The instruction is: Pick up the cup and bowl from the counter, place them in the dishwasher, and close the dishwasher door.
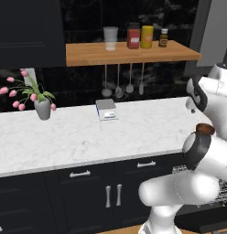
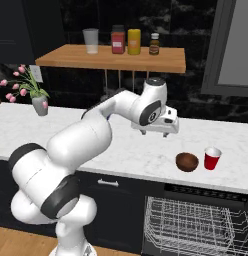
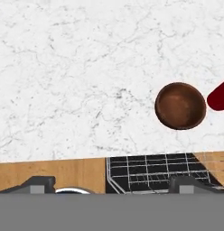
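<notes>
The end effector (image 2: 153, 133) hangs wide open and empty above the bench (image 2: 126, 155). The bowl (image 2: 187, 161) sits near the front edge, to its right and lower (the cup (image 2: 212, 158) just beyond), above the dishwasher's open rack (image 2: 196, 225).

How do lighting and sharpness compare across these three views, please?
Right base view: even light, no visible shadows under the bowl and cup. Left base view: dim backsplash, slightly soft. Hand view: flat light, crisp marble counter, no glare.
</notes>
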